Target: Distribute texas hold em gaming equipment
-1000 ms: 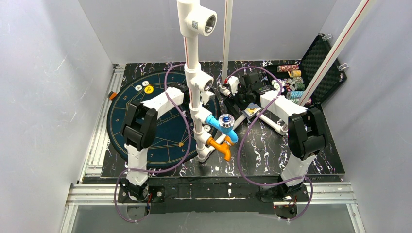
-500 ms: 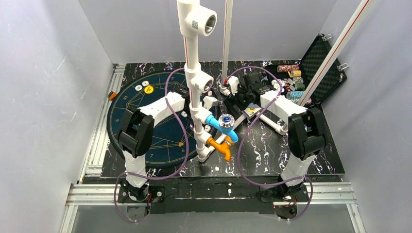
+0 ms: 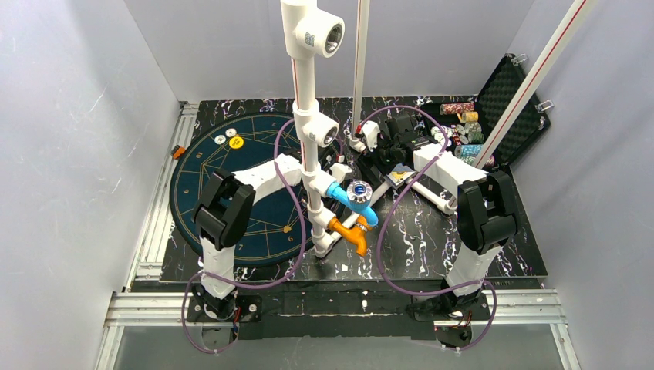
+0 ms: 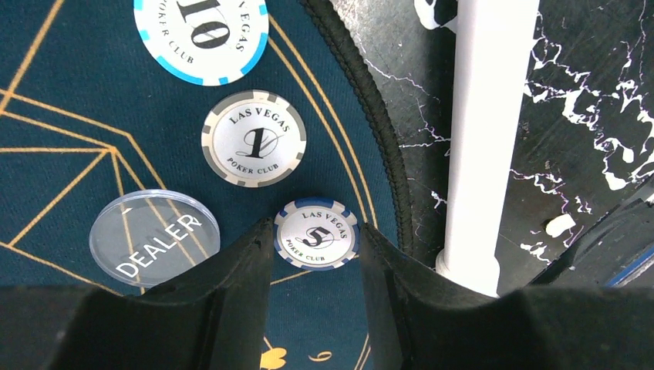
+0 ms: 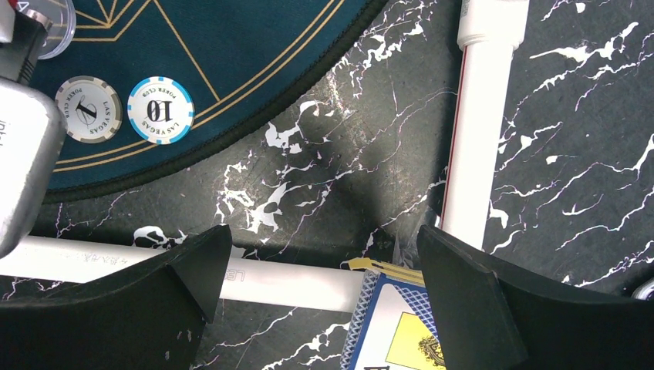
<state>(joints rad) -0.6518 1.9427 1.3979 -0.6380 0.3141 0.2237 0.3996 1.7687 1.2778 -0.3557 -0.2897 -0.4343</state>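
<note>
1 blue-rimmed 5 chip (image 4: 316,233) is sitting pinched flat between the left gripper's (image 4: 315,240) fingers, while the right gripper (image 5: 322,235) is hanging wide open.

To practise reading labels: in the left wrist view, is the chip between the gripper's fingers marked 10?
No, the 5 chip sits there; the 10 chip lies farther away.

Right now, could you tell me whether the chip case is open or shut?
Open: the case gapes wide, with its black lining and the chip rolls inside exposed to the top camera.
</note>
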